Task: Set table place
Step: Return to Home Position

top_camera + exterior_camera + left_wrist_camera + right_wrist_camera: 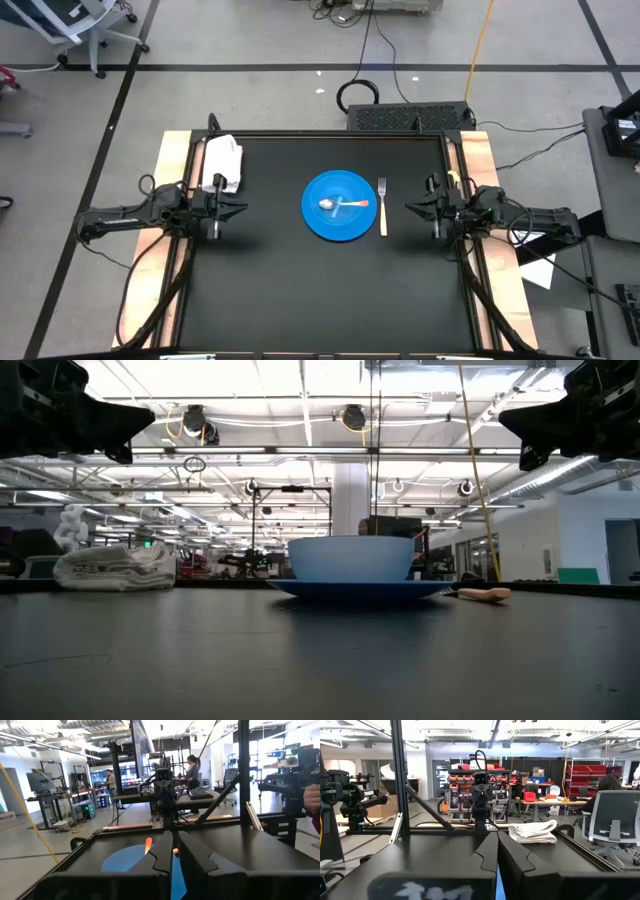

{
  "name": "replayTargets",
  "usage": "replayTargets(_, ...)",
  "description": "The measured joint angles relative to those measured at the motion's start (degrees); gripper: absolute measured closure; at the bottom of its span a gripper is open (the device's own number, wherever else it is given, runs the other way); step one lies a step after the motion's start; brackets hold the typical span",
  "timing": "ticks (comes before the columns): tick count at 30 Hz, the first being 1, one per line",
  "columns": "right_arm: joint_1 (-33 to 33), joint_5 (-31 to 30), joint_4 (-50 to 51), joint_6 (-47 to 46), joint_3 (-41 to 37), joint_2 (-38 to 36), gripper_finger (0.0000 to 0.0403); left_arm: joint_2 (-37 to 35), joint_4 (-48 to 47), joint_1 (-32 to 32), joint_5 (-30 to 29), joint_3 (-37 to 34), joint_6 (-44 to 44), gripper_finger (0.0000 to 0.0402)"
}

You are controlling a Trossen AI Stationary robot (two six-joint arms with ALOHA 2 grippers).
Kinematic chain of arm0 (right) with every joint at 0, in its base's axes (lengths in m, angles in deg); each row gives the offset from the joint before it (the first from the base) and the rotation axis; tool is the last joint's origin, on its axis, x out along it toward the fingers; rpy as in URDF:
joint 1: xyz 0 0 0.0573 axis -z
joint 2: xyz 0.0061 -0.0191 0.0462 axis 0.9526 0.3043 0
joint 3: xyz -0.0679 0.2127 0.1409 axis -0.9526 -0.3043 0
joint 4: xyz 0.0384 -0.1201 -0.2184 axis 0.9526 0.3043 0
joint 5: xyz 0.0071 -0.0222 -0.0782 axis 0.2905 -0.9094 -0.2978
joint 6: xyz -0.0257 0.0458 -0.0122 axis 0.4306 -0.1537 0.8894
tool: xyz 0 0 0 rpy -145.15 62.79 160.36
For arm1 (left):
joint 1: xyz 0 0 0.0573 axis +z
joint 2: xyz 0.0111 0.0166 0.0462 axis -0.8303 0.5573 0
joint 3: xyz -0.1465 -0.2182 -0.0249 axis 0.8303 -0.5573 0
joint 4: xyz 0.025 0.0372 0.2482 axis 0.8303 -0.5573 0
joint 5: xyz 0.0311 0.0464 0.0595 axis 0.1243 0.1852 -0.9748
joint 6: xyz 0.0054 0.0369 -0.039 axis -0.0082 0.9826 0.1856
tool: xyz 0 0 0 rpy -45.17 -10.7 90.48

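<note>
A blue dish stands on the middle of the black table. In the low view it shows as a bowl on a wide plate. A spoon with an orange handle lies in it. A fork with a pale handle lies flat on the table just right of the dish. A folded white cloth lies at the far left. My left gripper hovers left of the dish, shut and empty. My right gripper hovers right of the fork, shut and empty. Both point at the dish.
Wooden strips run along the table's left and right sides. A black box with cables sits behind the far edge. People and desks show in the room beyond. Bare tabletop lies between the dish and the near edge.
</note>
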Motion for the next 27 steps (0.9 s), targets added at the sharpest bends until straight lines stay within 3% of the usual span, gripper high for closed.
replayTargets(27, 0.00, -0.17, -0.11, -2.78, 0.00, 0.02, 0.0403, 0.00, 0.02, 0.00, -0.04, 0.00, 0.07, 0.0364)
